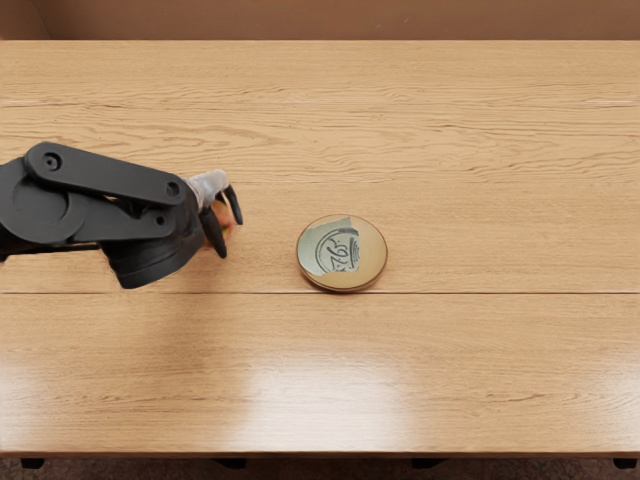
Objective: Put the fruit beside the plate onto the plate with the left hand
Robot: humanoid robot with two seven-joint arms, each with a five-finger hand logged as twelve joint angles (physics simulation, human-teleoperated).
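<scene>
Head view: wood-grain table (480,120), brown wall (320,18) behind; left hand (208,218) grips fruit (227,229).

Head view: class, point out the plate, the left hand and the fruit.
plate (341,252), head view, its patterned centre.
left hand (212,212), head view, its middle.
fruit (227,230), head view, the orange patch showing at the hand.

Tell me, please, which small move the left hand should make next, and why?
Probably it should lift the fruit a little off the table. The left hand seems curled around this orange fruit, which is mostly hidden. It lies left of the plate, with bare wood between them. The plate holds nothing, and a small lift would likely clear its rim.
</scene>
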